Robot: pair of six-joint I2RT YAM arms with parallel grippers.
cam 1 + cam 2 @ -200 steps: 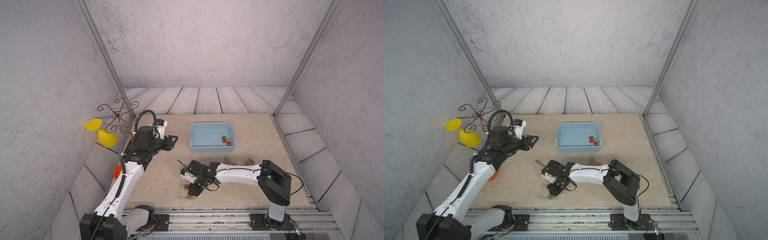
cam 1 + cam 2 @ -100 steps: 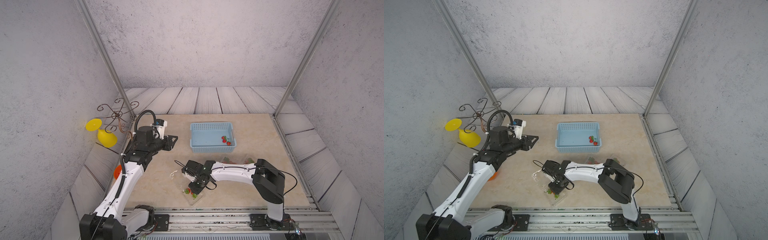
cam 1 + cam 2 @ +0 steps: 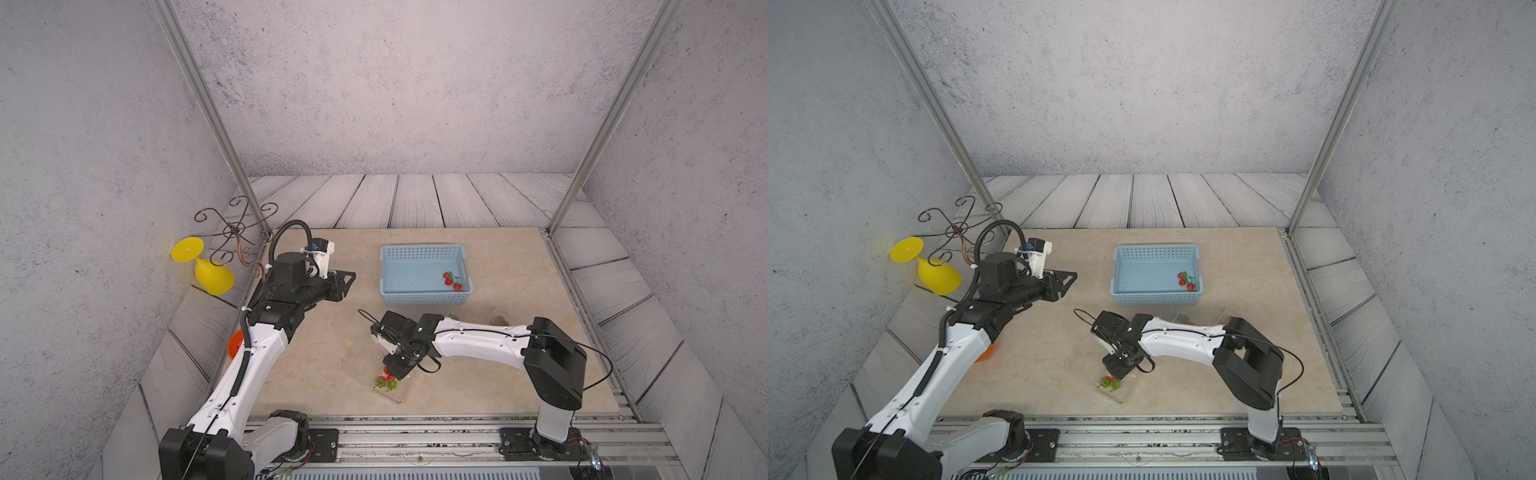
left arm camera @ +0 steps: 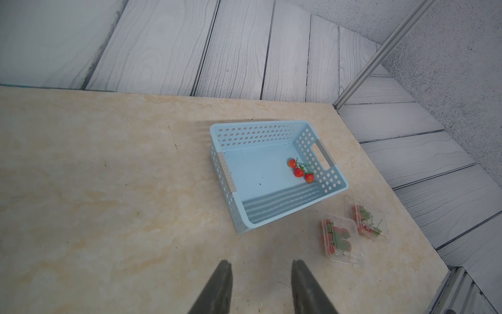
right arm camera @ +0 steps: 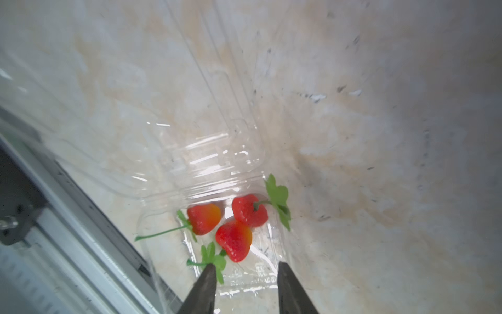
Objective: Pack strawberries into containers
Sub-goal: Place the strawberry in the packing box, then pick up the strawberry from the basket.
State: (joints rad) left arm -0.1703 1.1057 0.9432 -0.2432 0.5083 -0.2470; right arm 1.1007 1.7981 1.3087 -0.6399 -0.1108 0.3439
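While right gripper point(image 5: 245, 265) jaws have spread wider than a second ago, gripping nothing | three strawberries point(image 5: 233, 240) lie in open clamshell point(image 5: 212, 152) in front of blue basket point(image 3: 422, 251) | left gripper point(image 4: 260, 267) unmoved, jaws parted, empty

Beige marbled tabletop point(image 3: 328, 365)
Light blue perforated plastic basket point(image 3: 422, 248); two closed clear plastic clamshells point(image 4: 342, 236) beside it; third clamshell point(image 5: 217, 152) open

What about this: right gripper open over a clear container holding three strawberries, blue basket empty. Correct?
No. The blue basket is not empty: the left wrist view shows three strawberries in it. The right gripper is open over the clear container with three berries.
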